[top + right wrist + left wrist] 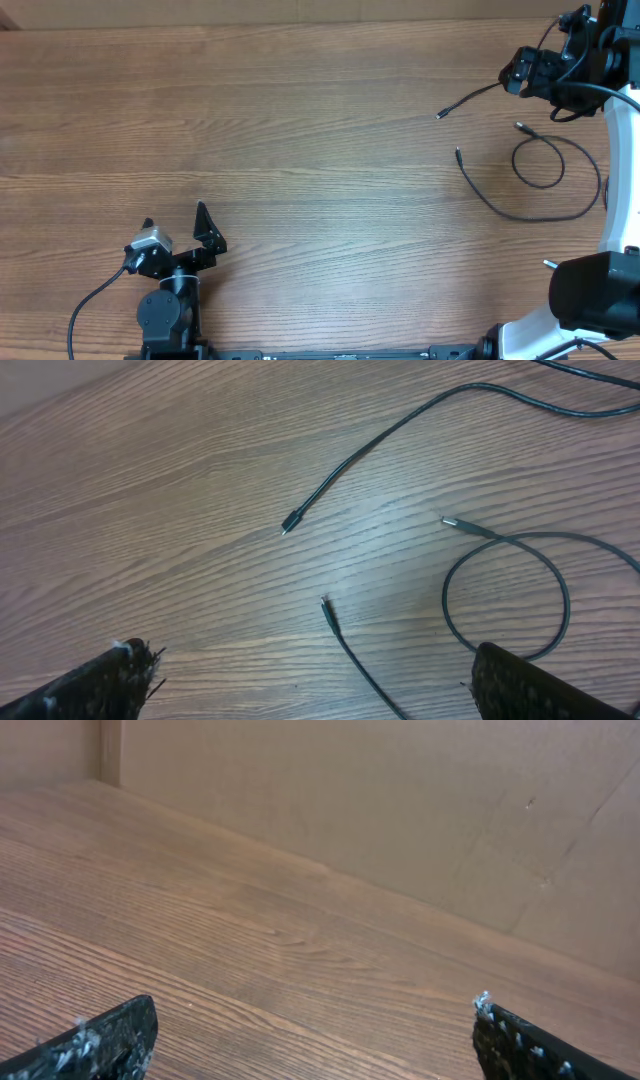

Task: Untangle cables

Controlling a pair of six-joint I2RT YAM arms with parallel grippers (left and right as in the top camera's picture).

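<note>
Thin black cables lie at the far right of the table. One cable (pixel 470 100) runs from a small plug leftward of my right gripper (pixel 516 76) back underneath it; the right wrist view shows it as a long diagonal cord (pixel 400 425). A second cord (pixel 520 217) sweeps from its plug in a wide arc and curls into a loop (pixel 447 600) with a silver-tipped end (pixel 455 523). My right gripper (pixel 310 670) hangs open above these cords, holding nothing. My left gripper (pixel 178 225) stands open near the front left, far from the cables, over bare wood (pixel 312 1025).
A brown cardboard wall (pixel 400 810) rises behind the table's far edge. The right arm's white base (pixel 600 290) stands at the front right, and its own thicker wire (pixel 600 95) hangs near the cables. The left arm's base (pixel 165 312) sits at the front edge.
</note>
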